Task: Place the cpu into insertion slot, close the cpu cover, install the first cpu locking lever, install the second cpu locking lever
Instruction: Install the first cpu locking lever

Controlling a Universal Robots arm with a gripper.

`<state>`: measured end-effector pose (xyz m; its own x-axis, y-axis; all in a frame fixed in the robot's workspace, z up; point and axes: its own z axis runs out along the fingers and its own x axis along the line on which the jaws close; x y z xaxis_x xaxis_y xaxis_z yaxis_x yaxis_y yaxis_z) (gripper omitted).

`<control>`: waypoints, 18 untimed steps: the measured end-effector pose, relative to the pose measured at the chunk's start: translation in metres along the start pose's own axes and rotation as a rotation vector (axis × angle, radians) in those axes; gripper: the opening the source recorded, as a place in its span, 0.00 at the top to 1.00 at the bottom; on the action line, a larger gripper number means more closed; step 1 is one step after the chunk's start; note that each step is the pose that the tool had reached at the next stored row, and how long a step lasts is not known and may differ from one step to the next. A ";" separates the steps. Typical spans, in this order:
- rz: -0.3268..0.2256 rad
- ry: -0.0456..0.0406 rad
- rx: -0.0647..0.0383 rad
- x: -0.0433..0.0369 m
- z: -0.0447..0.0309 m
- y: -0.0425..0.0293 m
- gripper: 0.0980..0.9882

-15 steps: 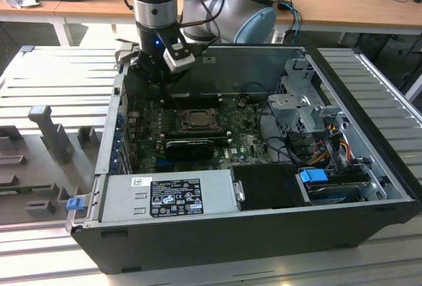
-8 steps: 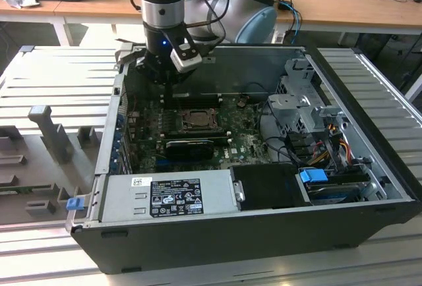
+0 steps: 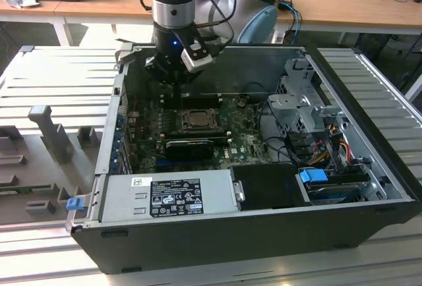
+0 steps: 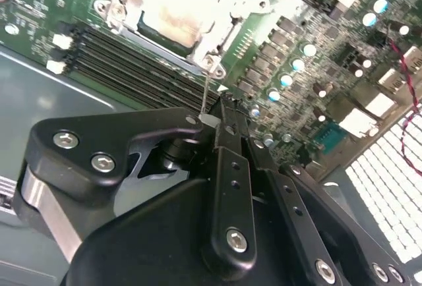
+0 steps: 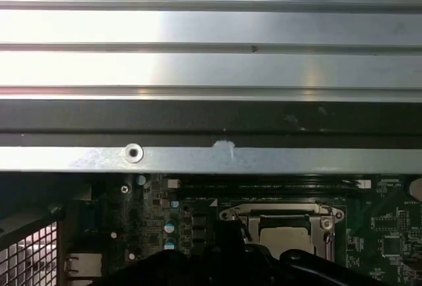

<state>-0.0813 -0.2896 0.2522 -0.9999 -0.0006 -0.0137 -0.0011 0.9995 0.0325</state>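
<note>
Seemingly one cpu [image 4: 173, 6], one pincer [image 4: 221, 111].

Sunlit wooden desks [image 3: 356, 9] behind

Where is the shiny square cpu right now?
The cpu sits in the insertion slot on the green motherboard, mid-case in the exterior view, just below the gripper; both wrist views show it there too.

First wrist view. Ribbed metal worktop [image 5: 211, 35] beyond the computer case wall [image 5: 211, 159], which carries a screw [image 5: 133, 153]. Inside, the green motherboard [image 5: 389, 233] bears the cpu [image 5: 285, 236], seated within the cpu cover [image 5: 283, 212]. Dark gripper body [image 5: 224, 266] in foreground.
</note>
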 end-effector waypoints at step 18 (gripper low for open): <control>0.001 -0.0006 -0.056 -0.0195 0.0070 -0.0020 0.99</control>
<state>-0.0618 -0.2914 0.2454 -0.9999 0.0001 -0.0142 -0.0012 0.9961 0.0882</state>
